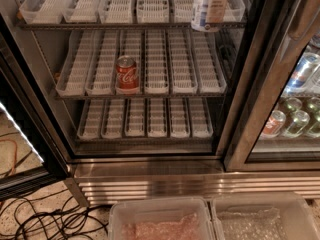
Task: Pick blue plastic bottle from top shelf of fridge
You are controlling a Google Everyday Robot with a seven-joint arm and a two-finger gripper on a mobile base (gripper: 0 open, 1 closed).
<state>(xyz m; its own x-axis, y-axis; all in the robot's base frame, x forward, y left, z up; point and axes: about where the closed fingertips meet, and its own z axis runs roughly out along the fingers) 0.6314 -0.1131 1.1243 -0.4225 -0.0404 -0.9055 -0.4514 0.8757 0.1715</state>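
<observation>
The blue plastic bottle (209, 6) is held by the right gripper, coming out over the front edge of the top shelf (130, 26) of the open fridge (150, 159), from a lane tray right of centre. Only its pale lower body and white-and-dark label show, because the picture's top edge cuts off the rest. The top shelf's other whitish slotted trays hold nothing. A red cola can (126, 74) stands on the middle rack below and to the left. The gripper is not in view.
A black door frame (260, 94) runs diagonally at the right, with several cans (292, 119) behind glass in the neighbouring compartment. Two clear plastic bins (160, 221) sit at the bottom edge. Black cables (45, 219) lie on the floor at the left, beside the open door's edge (25, 144).
</observation>
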